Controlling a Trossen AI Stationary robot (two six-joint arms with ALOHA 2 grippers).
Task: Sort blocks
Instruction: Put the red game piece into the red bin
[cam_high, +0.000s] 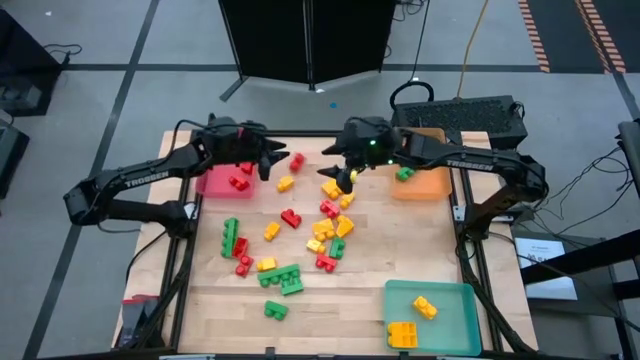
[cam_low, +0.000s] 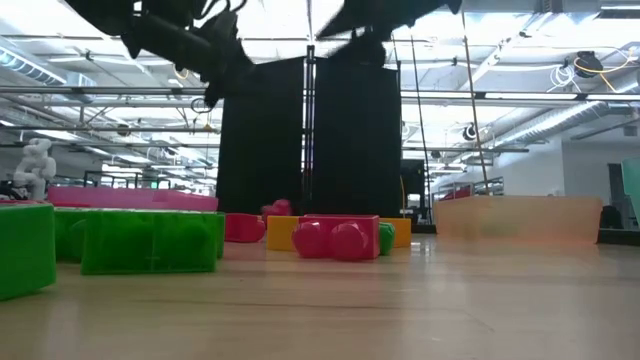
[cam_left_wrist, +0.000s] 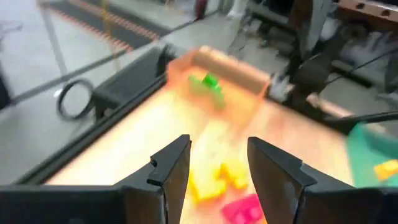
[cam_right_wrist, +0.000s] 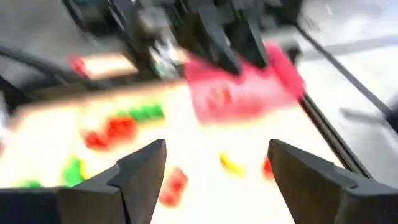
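High view, far left: the left arm carries white "TROSSEN" lettering along its link, and its left gripper (cam_high: 268, 158) hangs at the right edge of the red tray (cam_high: 212, 184) in the upper left of the frame. Its own wrist camera shows the fingers a modest gap apart with nothing between them, so it looks freshly emptied or waiting. That tray already holds a red block (cam_high: 238, 182), which suggests red goes there.

Moving right, the loose blocks (cam_high: 300, 235) lie scattered over the bare wooden table (cam_high: 330, 310) through the middle of the frame, red, yellow and green mixed together; most of the sorting appears still to do.

Above that scatter, upper centre, the right gripper (cam_high: 345, 180) points mostly sideways, toward the left one, its fingers spread wide and empty in its wrist camera, moving high above the table. The right arm also reads "TROSSEN".

Further right, the orange tray (cam_high: 425, 183) in the upper right holds a green block (cam_high: 404, 173), and the teal tray (cam_high: 455, 312) at the lower right holds yellow blocks (cam_high: 412, 322), so each colour seems assigned a tray.
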